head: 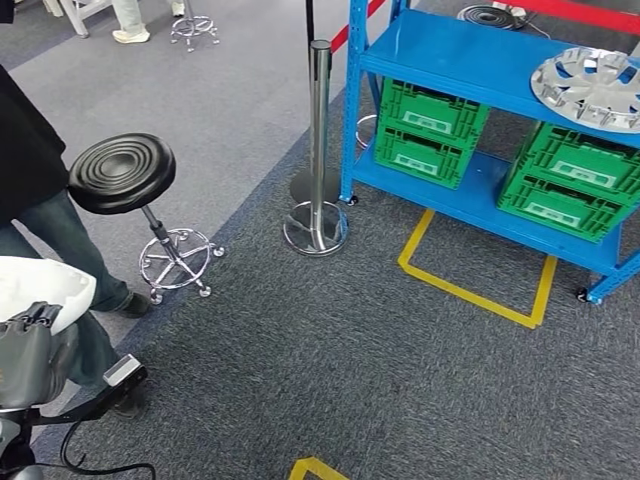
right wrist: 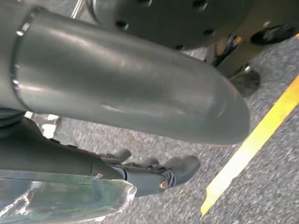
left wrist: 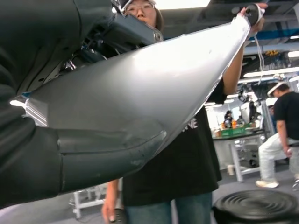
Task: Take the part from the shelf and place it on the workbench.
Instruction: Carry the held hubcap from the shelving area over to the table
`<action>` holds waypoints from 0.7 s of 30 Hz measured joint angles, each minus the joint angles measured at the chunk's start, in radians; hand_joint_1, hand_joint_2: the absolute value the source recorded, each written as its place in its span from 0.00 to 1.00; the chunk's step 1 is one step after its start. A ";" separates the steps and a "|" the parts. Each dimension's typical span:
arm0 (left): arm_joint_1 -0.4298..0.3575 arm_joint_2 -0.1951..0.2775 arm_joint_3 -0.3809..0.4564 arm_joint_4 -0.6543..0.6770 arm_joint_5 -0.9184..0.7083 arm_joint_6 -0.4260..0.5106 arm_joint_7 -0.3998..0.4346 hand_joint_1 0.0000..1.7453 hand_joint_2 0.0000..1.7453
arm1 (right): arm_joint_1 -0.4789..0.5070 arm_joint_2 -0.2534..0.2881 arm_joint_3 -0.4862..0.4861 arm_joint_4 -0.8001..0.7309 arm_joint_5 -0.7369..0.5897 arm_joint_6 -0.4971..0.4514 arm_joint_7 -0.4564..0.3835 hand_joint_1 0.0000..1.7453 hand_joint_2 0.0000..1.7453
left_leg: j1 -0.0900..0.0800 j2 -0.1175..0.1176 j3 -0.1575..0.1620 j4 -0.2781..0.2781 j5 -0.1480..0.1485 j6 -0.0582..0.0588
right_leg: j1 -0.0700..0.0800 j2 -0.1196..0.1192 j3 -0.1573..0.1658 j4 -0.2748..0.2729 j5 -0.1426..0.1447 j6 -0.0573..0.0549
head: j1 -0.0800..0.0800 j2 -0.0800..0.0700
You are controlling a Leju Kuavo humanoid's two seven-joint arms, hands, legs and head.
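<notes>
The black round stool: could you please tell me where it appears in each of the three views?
Head view: the black round stool is at the left, beside a person in jeans.
Left wrist view: the stool is in the picture's lower right corner, beside that person.
Right wrist view: not in it.
Shared landmark: the person in jeans, in the head and left wrist views.

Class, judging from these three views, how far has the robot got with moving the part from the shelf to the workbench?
Nothing looks done yet: the silver spoked wheel cover lies on the blue metal shelf's top level, away from the robot. The right hand hangs over grey carpet, holding nothing. Reaching the shelf, gripping the cover and carrying it to a workbench all remain.
</notes>
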 joint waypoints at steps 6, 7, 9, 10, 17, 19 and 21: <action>0.006 0.000 0.018 0.001 0.006 -0.003 -0.009 1.00 1.00 | 0.002 0.004 0.000 -0.001 -0.008 -0.009 0.001 0.00 0.00 | 0.004 0.124 -0.113 0.230 -0.120 -0.033 | -0.001 -0.099 0.010 -0.012 0.003 -0.021 | -0.013 0.000; 0.008 0.000 0.018 0.001 0.006 -0.004 -0.009 1.00 1.00 | 0.002 0.005 0.000 -0.001 -0.009 -0.009 0.001 0.00 0.00 | 0.007 0.130 -0.133 0.272 -0.131 -0.036 | 0.000 -0.116 0.011 -0.012 0.001 -0.021 | -0.013 0.000; 0.010 0.000 0.019 0.002 0.006 -0.006 -0.010 1.00 1.00 | 0.001 0.006 0.000 -0.001 -0.011 -0.008 0.001 0.00 0.00 | 0.011 0.138 -0.116 0.248 -0.099 -0.039 | 0.000 -0.147 0.013 -0.012 -0.002 -0.020 | -0.013 0.000; 0.010 -0.001 0.019 0.003 0.006 -0.006 -0.010 1.00 1.00 | 0.000 0.006 0.000 -0.001 -0.011 -0.007 0.001 0.00 0.00 | 0.011 0.150 -0.081 0.187 -0.066 -0.038 | 0.001 -0.161 0.016 -0.012 -0.005 -0.017 | -0.013 0.000; 0.011 -0.001 0.019 0.003 0.006 -0.012 -0.010 1.00 1.00 | -0.005 0.009 0.000 -0.001 -0.013 -0.003 -0.003 0.00 0.00 | -0.002 0.184 0.021 -0.004 -0.019 0.010 | 0.009 -0.211 0.037 -0.010 -0.034 0.017 | -0.010 0.000; 0.010 -0.001 0.019 0.003 0.006 -0.014 -0.008 1.00 1.00 | -0.006 0.010 0.000 -0.001 -0.013 -0.005 -0.003 0.00 0.00 | 0.002 0.162 0.023 -0.011 -0.012 0.023 | 0.006 -0.153 0.008 0.062 -0.078 0.024 | -0.005 0.000; 0.009 -0.002 0.018 0.003 0.005 -0.018 -0.006 1.00 1.00 | -0.003 0.010 0.000 -0.001 -0.014 -0.006 -0.003 0.00 0.00 | 0.001 0.137 0.021 -0.010 -0.011 0.028 | 0.006 -0.106 -0.063 0.206 -0.142 0.024 | -0.001 0.000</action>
